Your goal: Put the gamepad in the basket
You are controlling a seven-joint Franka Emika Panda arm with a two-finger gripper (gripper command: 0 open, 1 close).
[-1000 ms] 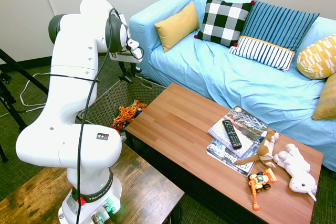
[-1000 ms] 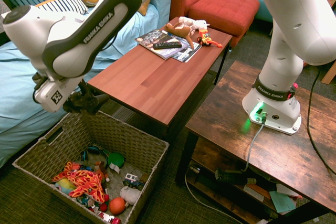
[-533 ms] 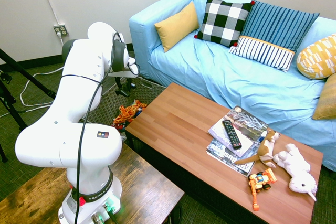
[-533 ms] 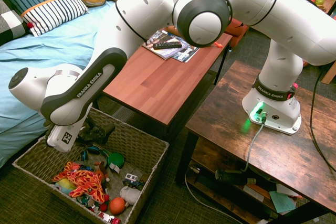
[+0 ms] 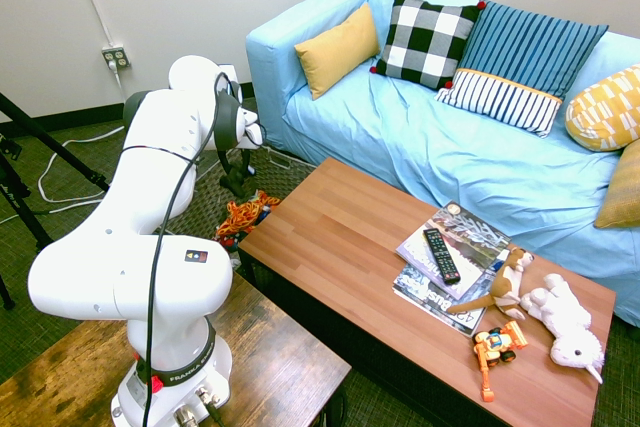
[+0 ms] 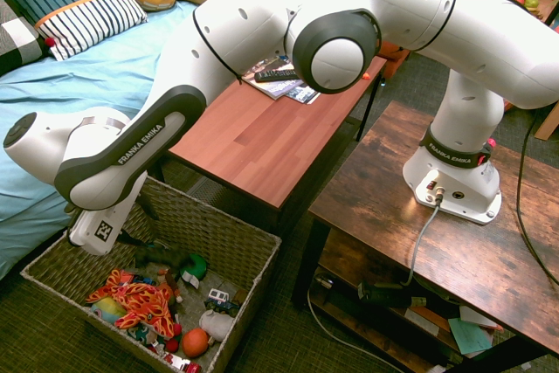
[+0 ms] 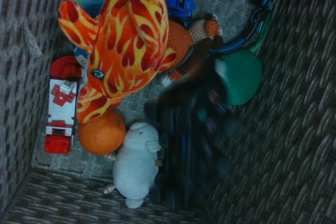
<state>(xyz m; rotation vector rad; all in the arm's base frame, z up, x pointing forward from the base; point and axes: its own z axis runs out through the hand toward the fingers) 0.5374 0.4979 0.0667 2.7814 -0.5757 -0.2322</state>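
Well, blurred, horned gamepad (image 7: 190, 135) inside woven wicker basket (image 6: 229, 238); gripper (image 5: 236, 161): opening.

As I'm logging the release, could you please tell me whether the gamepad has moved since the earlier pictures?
Yes: lower, toward the green item in the basket.

Coffee desk (image 5: 330, 237): wood-topped, bearing overlapping magazines (image 5: 455, 262), one beneath a black remote control (image 5: 441, 256). Beside them lie a brown plush toy (image 5: 507, 285), a white plush unicorn (image 5: 567, 322) and an orange toy digger (image 5: 495, 347).
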